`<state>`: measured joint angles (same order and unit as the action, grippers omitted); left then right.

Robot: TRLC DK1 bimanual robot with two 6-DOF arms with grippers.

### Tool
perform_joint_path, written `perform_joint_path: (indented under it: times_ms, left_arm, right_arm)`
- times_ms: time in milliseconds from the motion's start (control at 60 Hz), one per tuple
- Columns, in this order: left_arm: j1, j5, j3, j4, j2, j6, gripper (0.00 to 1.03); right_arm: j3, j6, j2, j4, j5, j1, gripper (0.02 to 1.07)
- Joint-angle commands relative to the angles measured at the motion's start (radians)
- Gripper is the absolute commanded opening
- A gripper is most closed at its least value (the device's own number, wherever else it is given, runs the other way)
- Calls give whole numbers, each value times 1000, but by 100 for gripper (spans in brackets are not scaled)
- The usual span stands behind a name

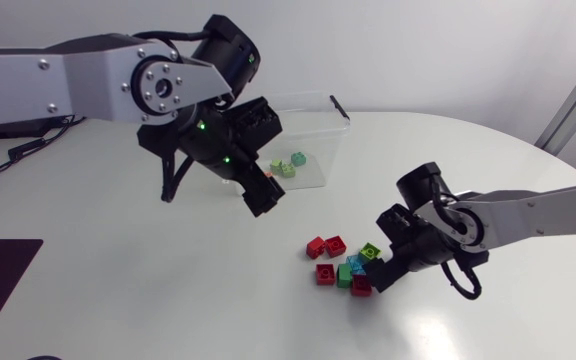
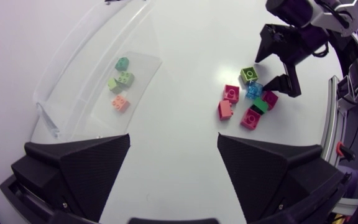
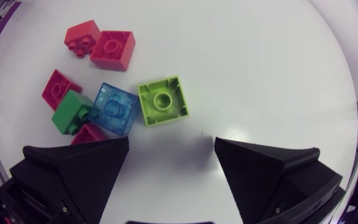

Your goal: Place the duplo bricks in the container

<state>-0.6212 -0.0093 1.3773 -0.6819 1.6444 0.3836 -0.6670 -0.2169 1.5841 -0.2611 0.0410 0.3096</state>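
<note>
Right gripper (image 3: 171,143), spread wide and empty, hangs near the lime brick (image 3: 162,101); a skewed grab could snag the neighbouring blue brick (image 3: 112,109) and knock both away.

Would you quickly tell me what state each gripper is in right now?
Left gripper: open, holding nothing.
Right gripper: open, holding nothing; the lime brick lies just ahead of its fingers.

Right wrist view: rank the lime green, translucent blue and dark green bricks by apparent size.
Lime green square plastic brick and translucent blue square plastic brick: they look alike, so no ranking.
Dark green plastic brick: smallest.
</note>
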Motion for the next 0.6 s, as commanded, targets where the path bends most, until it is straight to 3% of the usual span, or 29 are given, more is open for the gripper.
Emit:
perform_joint_path:
  times_ms: [0, 200, 350, 450, 583]
  left_arm:
    - [-25, -3, -55, -10, -24, 47, 98]
    - [-48, 22, -123, -2, 11, 98, 98]
    - [-68, 42, -147, 42, 49, 107, 98]
    - [-80, 49, -146, 65, 83, 107, 98]
    - [-98, 54, -135, 88, 130, 106, 98]
  right_arm:
    - [-46, 4, 57, 17, -10, 19, 102]
    - [-92, 5, 94, 22, -10, 34, 101]
    - [-111, 2, 117, 22, -12, 34, 87]
    - [-109, -6, 117, 25, -15, 36, 70]
    - [-95, -27, 113, 40, -23, 36, 30]
